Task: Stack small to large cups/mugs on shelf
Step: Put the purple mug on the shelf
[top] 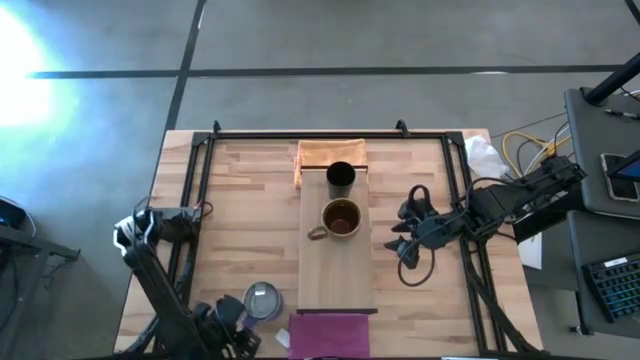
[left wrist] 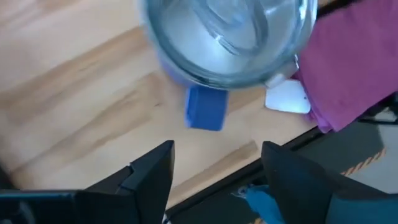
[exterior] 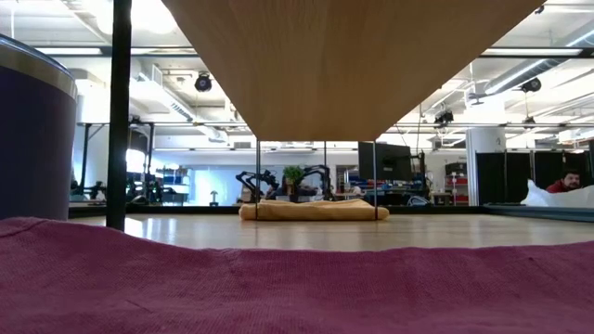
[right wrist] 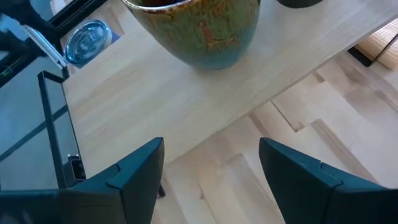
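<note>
On the shelf (top: 338, 262) we've got the small dark cup (top: 340, 178) and brown mug (top: 340, 219). Our left hand (top: 232, 322), fingers apart, hangs beside the grey-blue mug (top: 262, 301) on the tabletop (top: 240, 200). Our right hand (top: 405, 239) waits, fingers spread, beside the shelf.

Left arm (top: 160, 275): dark tubular links, blocky joints, black cable looped near the base.
Right arm (top: 510, 200): dark, chunky housings — black cables curling off the wrist.
Left jaws (left wrist: 214, 180): two black angular wedges, matte faces — a blue cable below them.
Right jaws (right wrist: 211, 171): same black wedges, flat bevelled edges.
</note>
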Available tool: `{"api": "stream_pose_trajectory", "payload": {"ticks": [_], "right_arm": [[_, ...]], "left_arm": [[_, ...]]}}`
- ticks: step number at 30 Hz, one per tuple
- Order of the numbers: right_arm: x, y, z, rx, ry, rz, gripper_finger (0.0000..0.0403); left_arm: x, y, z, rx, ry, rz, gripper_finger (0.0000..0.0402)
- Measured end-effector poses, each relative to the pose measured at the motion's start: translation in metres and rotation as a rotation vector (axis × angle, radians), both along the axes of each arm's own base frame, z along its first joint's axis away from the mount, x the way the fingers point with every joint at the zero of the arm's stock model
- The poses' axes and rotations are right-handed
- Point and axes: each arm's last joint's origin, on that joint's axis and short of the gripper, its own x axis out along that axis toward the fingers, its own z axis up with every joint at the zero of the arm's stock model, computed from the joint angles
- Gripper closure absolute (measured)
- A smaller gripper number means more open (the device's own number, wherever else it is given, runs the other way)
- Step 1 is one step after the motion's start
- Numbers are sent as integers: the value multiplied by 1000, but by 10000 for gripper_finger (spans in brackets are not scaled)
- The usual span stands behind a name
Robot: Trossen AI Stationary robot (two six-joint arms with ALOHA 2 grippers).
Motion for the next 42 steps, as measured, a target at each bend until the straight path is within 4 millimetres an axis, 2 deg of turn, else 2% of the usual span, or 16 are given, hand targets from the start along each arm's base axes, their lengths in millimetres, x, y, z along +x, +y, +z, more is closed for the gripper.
{"api": "stream_pose_trajectory", "payload": {"ticks": [4,11,27,34,38,42], "right_arm": [[-1,-1,-1,-9,15,2,147],[-1,-1,-1,-13,17,3,147],[-5,-3,-2,-38,56,11,147],[-5,-3,-2,-31,57,12,149],[-5,-3,-2,-27,58,10,149],[-5,-3,-2,-26,58,10,149]], "left_arm": [[-6,14,16,-44,32,29,173],[-1,19,13,-53,59,51,173],[20,4,-27,2,76,12,173],[28,3,-46,66,110,32,174],[30,2,-52,75,121,35,196],[31,2,-53,70,117,39,248]]}}
